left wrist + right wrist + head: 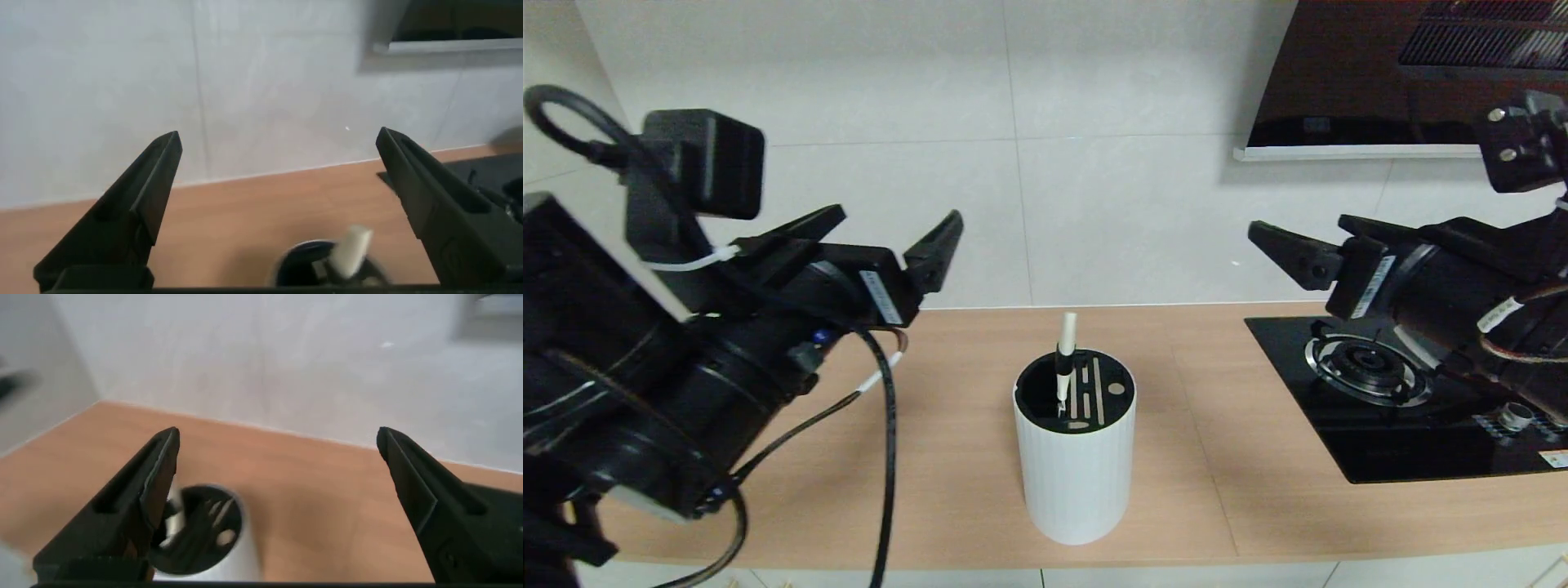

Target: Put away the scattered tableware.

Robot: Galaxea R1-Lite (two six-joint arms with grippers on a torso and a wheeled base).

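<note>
A white ribbed cylindrical holder with a black slotted top stands at the middle of the wooden counter. One utensil with a white handle stands upright in it. My left gripper hovers open and empty, raised to the holder's left. My right gripper is also open and empty, raised to the holder's right. The left wrist view has the holder's rim and the white handle below the open left gripper. In the right wrist view the holder sits below the open right gripper.
A black gas hob with a burner lies on the counter at the right. A dark range hood hangs above it. A tiled wall backs the counter. Bare counter surrounds the holder.
</note>
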